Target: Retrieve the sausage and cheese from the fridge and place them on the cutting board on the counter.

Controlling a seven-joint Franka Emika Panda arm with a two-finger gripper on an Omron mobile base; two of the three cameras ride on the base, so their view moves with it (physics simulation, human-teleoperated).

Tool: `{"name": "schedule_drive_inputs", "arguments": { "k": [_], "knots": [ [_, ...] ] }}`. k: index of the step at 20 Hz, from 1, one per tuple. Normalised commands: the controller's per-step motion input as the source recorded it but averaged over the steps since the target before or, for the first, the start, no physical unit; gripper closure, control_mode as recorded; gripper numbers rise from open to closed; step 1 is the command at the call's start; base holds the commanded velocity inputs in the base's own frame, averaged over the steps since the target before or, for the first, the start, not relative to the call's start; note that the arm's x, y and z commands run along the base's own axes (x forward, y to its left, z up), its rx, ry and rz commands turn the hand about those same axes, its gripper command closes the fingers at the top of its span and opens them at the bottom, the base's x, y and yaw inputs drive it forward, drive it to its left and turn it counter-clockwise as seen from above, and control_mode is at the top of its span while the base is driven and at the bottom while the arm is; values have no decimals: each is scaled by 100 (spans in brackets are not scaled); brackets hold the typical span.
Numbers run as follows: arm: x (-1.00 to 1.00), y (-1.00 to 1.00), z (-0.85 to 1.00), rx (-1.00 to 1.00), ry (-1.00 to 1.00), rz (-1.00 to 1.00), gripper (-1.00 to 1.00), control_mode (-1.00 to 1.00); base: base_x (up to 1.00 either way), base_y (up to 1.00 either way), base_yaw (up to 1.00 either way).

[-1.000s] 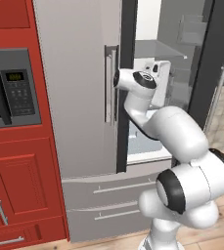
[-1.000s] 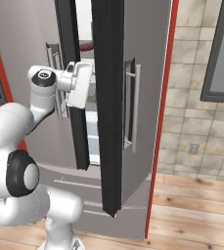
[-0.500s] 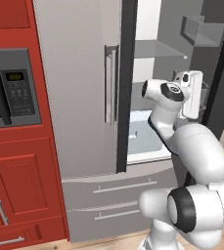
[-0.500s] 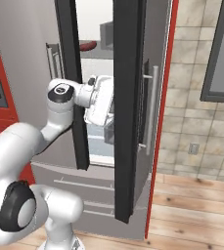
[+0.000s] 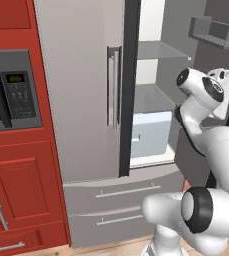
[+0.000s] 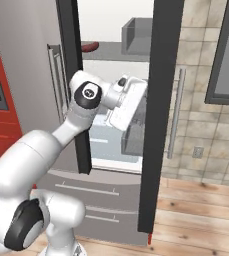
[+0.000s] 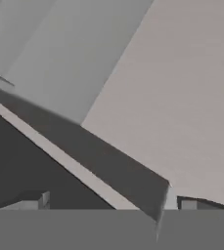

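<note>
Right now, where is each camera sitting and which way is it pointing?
Left base view: behind the arm's left, facing the fridge and microwave; arm at lower right.
Right base view: behind the arm's right, facing the open fridge; arm at lower left, sausage on a shelf.
Hand view: on the hand, close against grey fridge surfaces.
Both base views share fridge and arm.

Glossy white Franka arm (image 6: 41,150) w/ rounded, bulbous link shells; dark grey/black discs & rings at joints. One black round cap near wrist has small white mark. Boxy white hand housing (image 6: 128,102) at end. Smooth surface throughout.
</note>
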Motion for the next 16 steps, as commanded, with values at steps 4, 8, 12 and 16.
{"name": "schedule_drive_inputs", "arguments": {
  "k": [4,8,12,16],
  "knots": [
    [45,-95,0,42,-5,-3,-100,-100,0,0,0],
    [-88,16,0,9,-47,0,-100,-100,0,0,0],
    [-100,93,-24,-10,-65,0,-100,-100,0,0,0],
    [-100,100,-14,-13,-64,0,-100,-100,0,0,0]
  ]
}}
